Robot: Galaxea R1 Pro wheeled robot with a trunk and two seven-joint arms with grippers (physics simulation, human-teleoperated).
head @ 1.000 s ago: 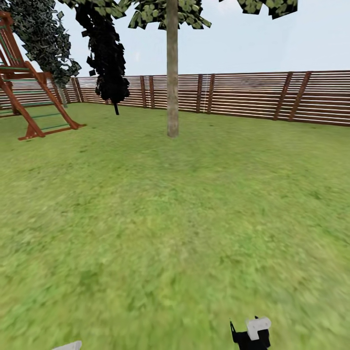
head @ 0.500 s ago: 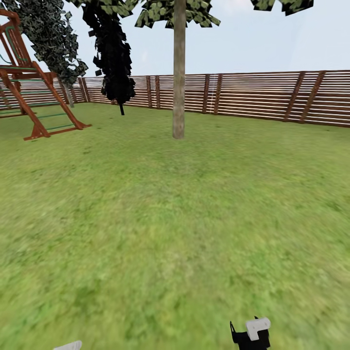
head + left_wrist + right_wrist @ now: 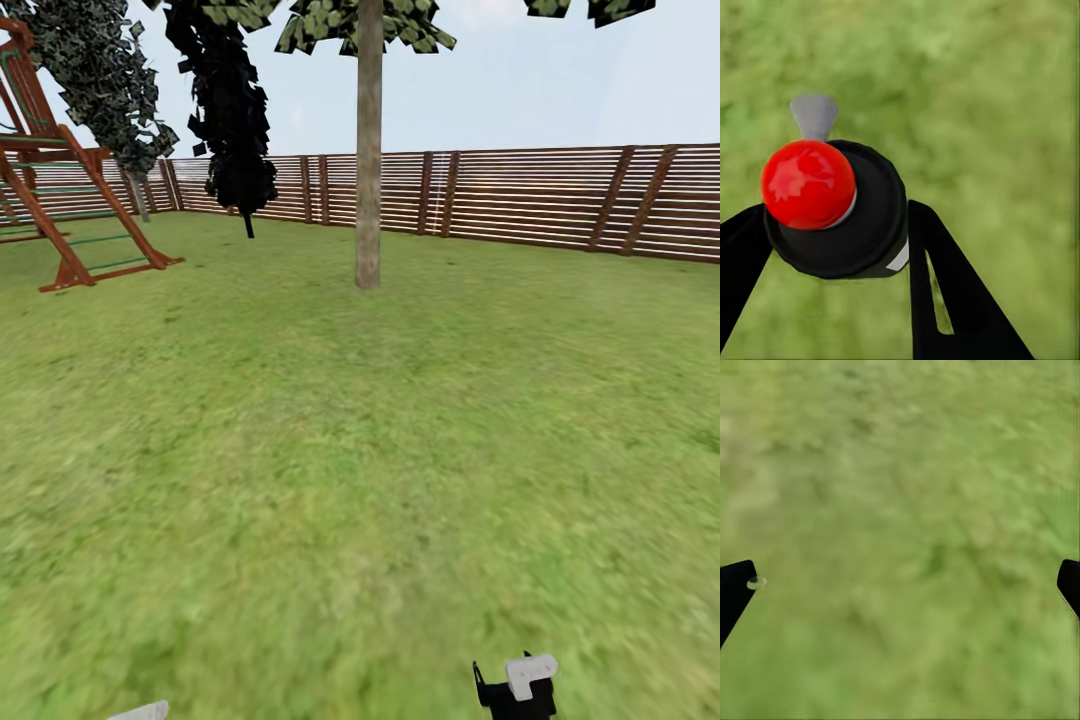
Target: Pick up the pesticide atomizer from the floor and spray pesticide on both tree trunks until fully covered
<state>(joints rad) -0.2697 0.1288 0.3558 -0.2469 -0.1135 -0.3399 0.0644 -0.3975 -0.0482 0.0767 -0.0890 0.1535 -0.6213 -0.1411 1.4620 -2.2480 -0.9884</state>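
The pickup looks done: the left gripper (image 3: pixel 832 247) has its black fingers (image 3: pixel 945 300) pinching the pesticide atomizer (image 3: pixel 832 206), a round black-capped bottle with a glossy red knob and grey nozzle. The right gripper (image 3: pixel 900 585) hangs empty, fingers spread, over blurry grass (image 3: pixel 360 480). Spraying remains (no wet marks show): a smooth pale tree trunk (image 3: pixel 369 150) stands well ahead, before the slatted brown fence (image 3: pixel 540 195).

Left gripper (image 3: pixel 832 247): two matte black, flat, tapering fingers (image 3: pixel 945 300); a narrow elongated slot is cut through one. Right gripper (image 3: pixel 900 592): black fingertips (image 3: pixel 733 592), one marked with a small pale ring. Head view: black right wrist block (image 3: pixel 515 695) capped by a white angular bracket; a white left-arm sliver (image 3: pixel 140 712).
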